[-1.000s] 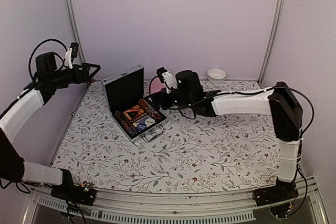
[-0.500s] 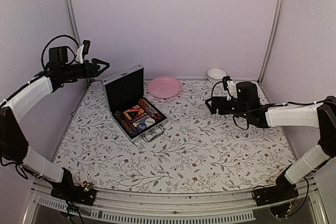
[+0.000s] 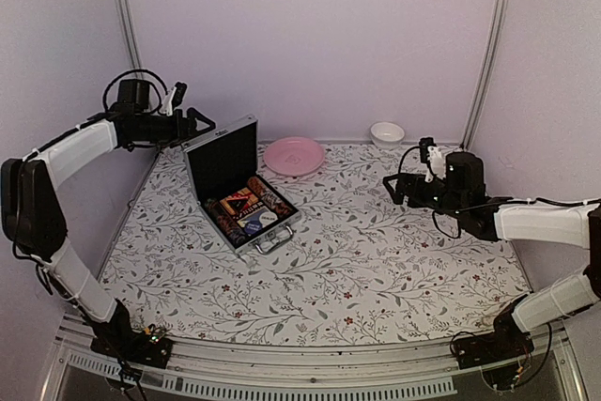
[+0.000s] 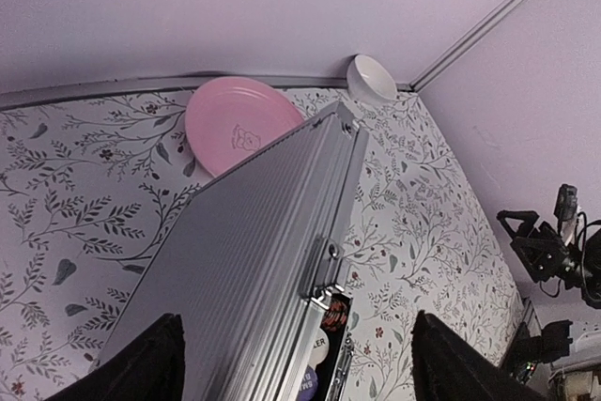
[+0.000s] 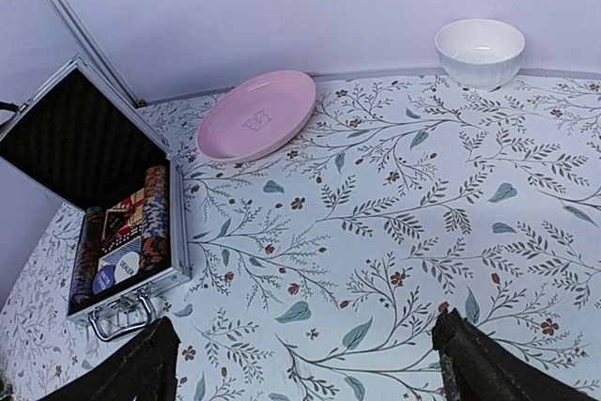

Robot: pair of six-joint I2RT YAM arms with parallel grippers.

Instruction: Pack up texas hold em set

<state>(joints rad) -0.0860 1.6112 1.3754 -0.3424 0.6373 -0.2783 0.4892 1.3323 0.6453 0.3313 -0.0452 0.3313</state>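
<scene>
- Sitting open on the far-left part of the counter, the silver case has its lid raised upright, with the black lining facing the near right.
- The case's bottom half holds red and dark chip stacks lying on their sides in rows along its edges. Card decks sit between them.
- A metal handle sticks out from the case's near edge and lies against the counter.
- The left fingers hang in the air at the far-left top edge of the lid, spread wide with nothing held. In the left wrist view the ribbed silver back of the lid and one latch lie between them. No contact with the lid shows.
- A pink plate lies flat just to the right of the lid, near the far wall.
- A white bowl stands upright farther right along the far wall, well apart from the case.
- The right fingers hover over the right side of the counter, pointing left. They are spread as wide as they go, grip nothing, and are well apart from the case, plate and bowl.
</scene>
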